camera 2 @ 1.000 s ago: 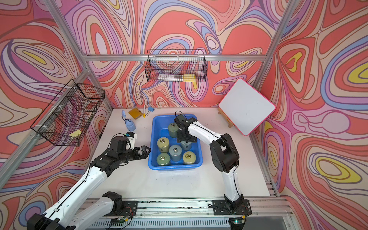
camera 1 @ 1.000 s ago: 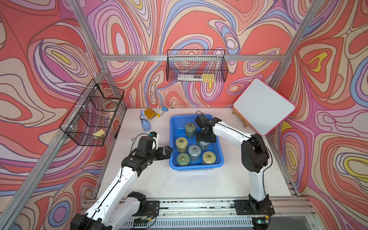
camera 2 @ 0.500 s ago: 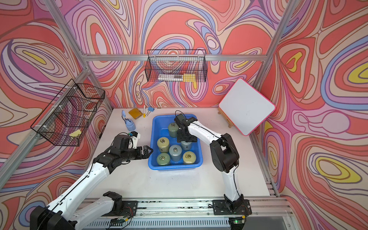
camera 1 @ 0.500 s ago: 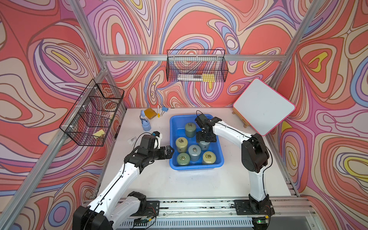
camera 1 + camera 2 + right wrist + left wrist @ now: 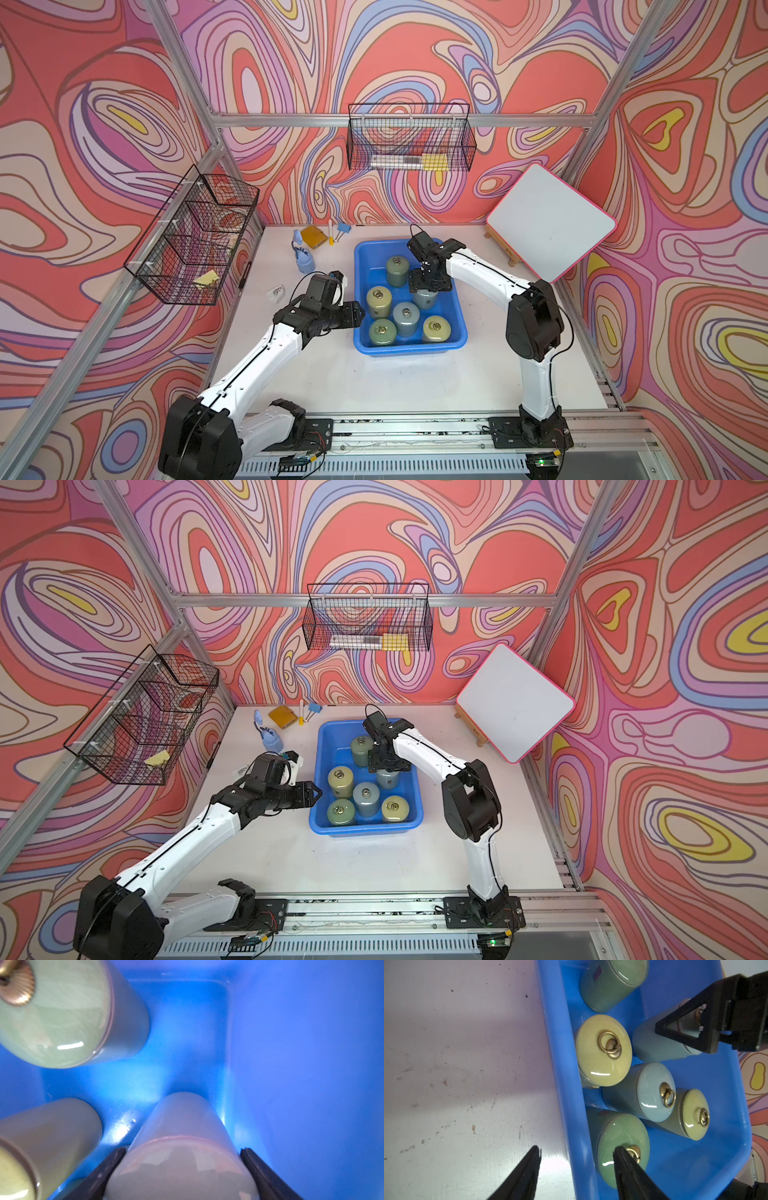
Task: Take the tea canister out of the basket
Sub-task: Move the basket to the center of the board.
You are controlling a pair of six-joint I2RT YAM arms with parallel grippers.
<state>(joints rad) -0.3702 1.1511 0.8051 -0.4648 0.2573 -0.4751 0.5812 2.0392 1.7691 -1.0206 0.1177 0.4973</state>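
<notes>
Spreading under both arms is a white tabletop point(image 5: 374, 386), scuffed and speckled in the left wrist view and closed in on three sides by walls of swirling coral, lilac and yellow. A black wire basket point(image 5: 409, 139) hangs on the back wall and a tiered wire rack point(image 5: 195, 237) on the left wall. A pink-edged whiteboard point(image 5: 548, 220) leans in the far right corner.

The bright-blue basket point(image 5: 409, 353) sits mid-table with six lidded canisters standing in it. The right arm reaches in over the basket's far end with its wrist bent down. The right gripper point(image 5: 429, 286) has its fingers point(image 5: 266, 1176) pressed against both sides of the pale blue-grey tea canister point(image 5: 180, 1167), which stands upright inside the basket near the wall on the right arm's side.

The left arm stretches low across the table to the basket's left wall. The left gripper point(image 5: 577, 1159) has its fingers apart, one over the table and the other over a green canister point(image 5: 618, 1132), with the wall between them.
</notes>
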